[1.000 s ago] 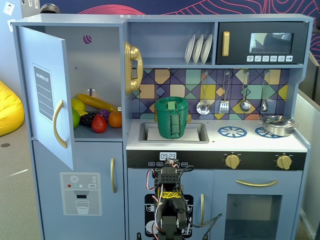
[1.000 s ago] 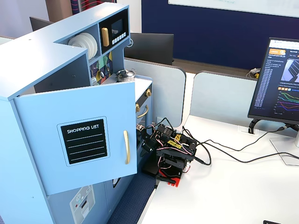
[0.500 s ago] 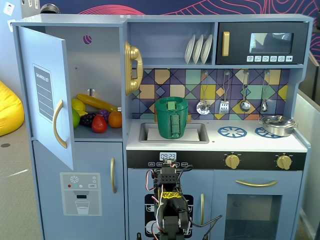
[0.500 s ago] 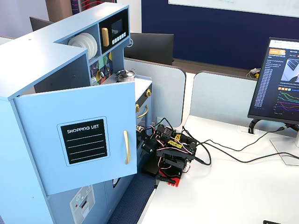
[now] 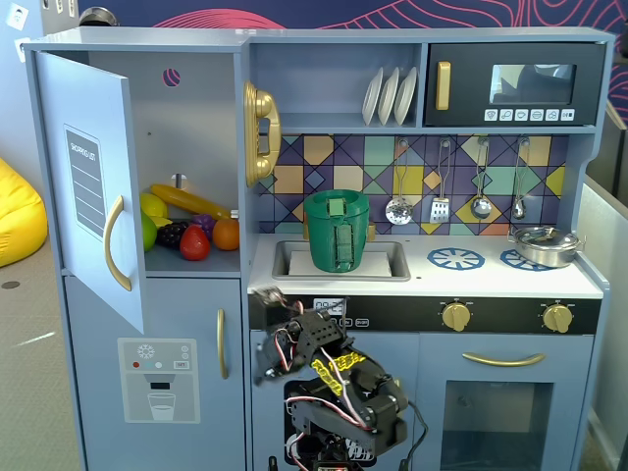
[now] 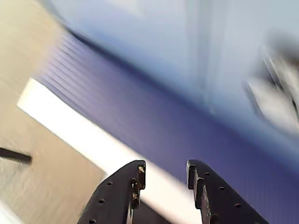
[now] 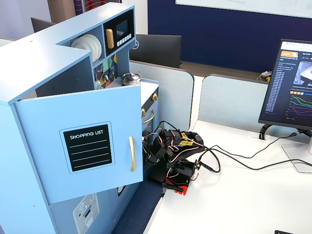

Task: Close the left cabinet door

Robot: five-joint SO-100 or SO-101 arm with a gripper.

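wrist view showed the jaws [image 6: 163,179] parted by a narrow gap with nothing between them, pointed at a blurred stretch of blue panel and a pale strip of floor; the smear made finer detail unreadable. in a fixed view the left cabinet door [image 5: 90,182] stood swung well out from the toy kitchen, its gold handle [image 5: 115,242] on the free edge and the toy fruit [image 5: 186,228] on the shelf behind it exposed. another fixed view showed the same door [image 7: 80,146] from outside, the shopping list chalkboard [image 7: 88,146] facing the camera and the arm [image 7: 173,151] folded low on the white worktop [image 7: 234,204], to the right of the door's free edge and below the handle [image 7: 131,153].

judging from these views, the step in hand was the approach, with no contact on the door yet. to do it well the arm would need to rise to about handle height and reach round to the chalkboard face, near the free edge, where a push turns the hinge most easily. a flat push with the jaws nearly shut seemed safer than gripping the handle. the push should follow the door's arc, or the tips could slide off the smooth panel. the lower dispenser door [image 5: 162,378] should be left alone.
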